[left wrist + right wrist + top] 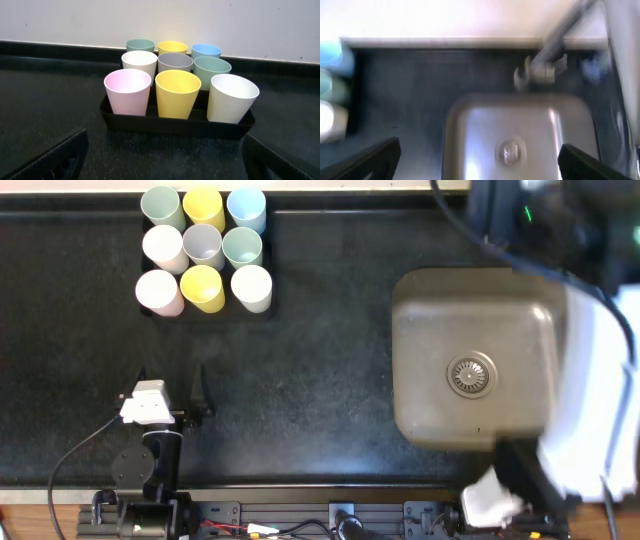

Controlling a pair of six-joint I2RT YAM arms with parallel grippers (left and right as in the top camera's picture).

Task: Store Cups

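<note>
Nine cups [203, 248] stand upright, packed three by three in a black tray [175, 125] at the upper left of the table [300, 380]. The left pincer [160, 165], released, sits lower left, facing the tray. The right pincer [480, 167], fingers spread, hangs over the sink [420, 380].

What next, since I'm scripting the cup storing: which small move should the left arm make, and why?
Probably ease the left gripper forward toward the upright yellow plastic cup in the middle of the black tray's near row: the gripper is open and empty, facing that cup, with bare worktop between them.
</note>
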